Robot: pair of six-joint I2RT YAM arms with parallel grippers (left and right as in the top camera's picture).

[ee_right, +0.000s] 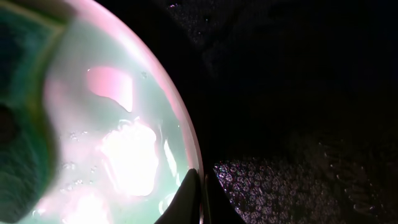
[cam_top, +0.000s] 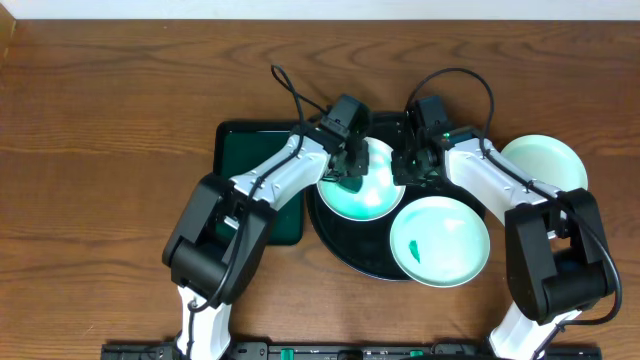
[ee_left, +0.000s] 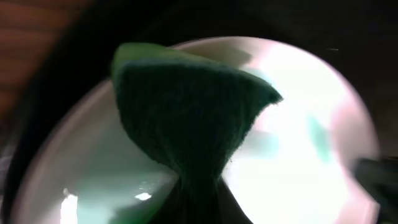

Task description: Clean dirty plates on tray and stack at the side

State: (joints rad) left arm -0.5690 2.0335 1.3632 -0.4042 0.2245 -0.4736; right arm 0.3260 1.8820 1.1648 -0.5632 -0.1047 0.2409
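Note:
On the black round tray [cam_top: 345,250] a mint-tinted dirty plate [cam_top: 372,205] lies at the left. My left gripper [cam_top: 350,168] is shut on a dark green sponge [ee_left: 186,112] that presses onto this plate [ee_left: 311,143]. From the right, my right gripper [cam_top: 408,170] is shut on the same plate's rim, its fingertips [ee_right: 191,186] pinching the edge of the plate [ee_right: 124,155]. A second plate [cam_top: 440,240] with a green smear lies at the tray's front right. A third plate [cam_top: 543,160] lies on the table to the right of the tray.
A dark green rectangular tray [cam_top: 250,170] lies left of the round tray, partly under my left arm. Brown wooden table [cam_top: 100,150] surrounds everything.

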